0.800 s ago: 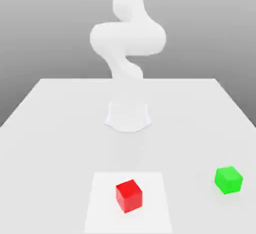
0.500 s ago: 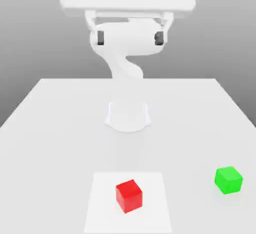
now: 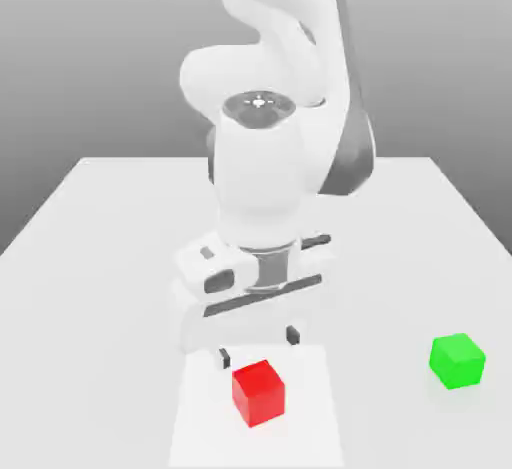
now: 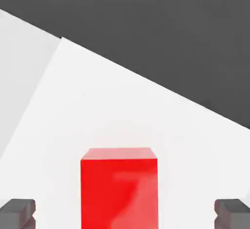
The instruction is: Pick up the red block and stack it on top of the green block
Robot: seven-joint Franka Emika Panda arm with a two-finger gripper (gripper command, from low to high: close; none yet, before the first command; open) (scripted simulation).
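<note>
- Red block (image 3: 259,393) sits on the table (image 3: 90,257), lined up between the spread fingers (image 3: 224,358), touching neither.
- gripper (image 3: 258,347) hangs just behind and above it.
- green block (image 3: 458,360) is well off to the fingers' side, exterior view's right.

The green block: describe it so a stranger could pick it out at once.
On the white table, look past the arm's tool toward the exterior view's right. The green block sits alone there on bare table. It is the same size as the red block but bright green.
</note>
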